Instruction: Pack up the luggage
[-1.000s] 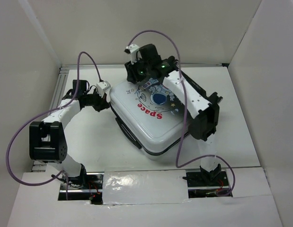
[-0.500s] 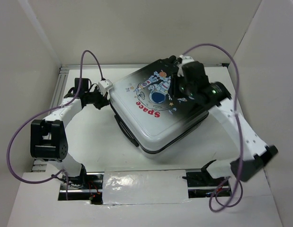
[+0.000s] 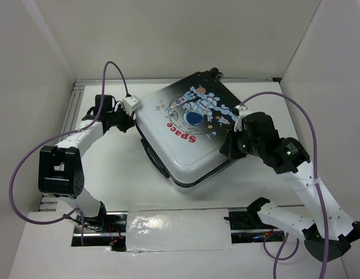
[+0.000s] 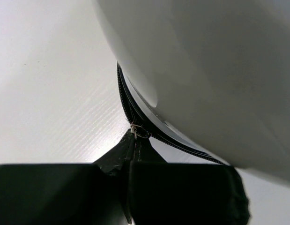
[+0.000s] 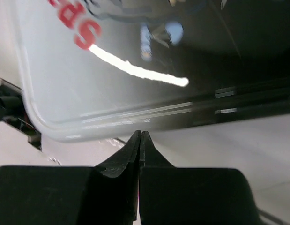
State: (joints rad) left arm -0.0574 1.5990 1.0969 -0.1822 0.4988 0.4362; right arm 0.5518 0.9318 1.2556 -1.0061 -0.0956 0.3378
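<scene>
White-to-black shell, astronaut print facing up: the luggage (image 3: 185, 136) lies flat and closed in the middle of the table (image 3: 110, 171). It sits at an angle, with its wheels (image 3: 215, 72) at the far end.

Over on the left, the left gripper (image 3: 132, 121) is right up against the case's left corner, partway up its side. From the wrist you can see it clearly: the claw is pinched together, and the little metal zip pull (image 4: 134, 130) is caught at its tips, right on the dark zip (image 4: 128, 105) that runs under the white shell.

Now the right side. The right gripper (image 3: 227, 148) sits at the case's right edge, by the grey part of the shell. Its claw (image 5: 140, 138) is pressed flat together, with the tips aimed at the rim just below the red lettering (image 5: 77, 23). Touching the shell or just short of it? Can't tell from here.
</scene>
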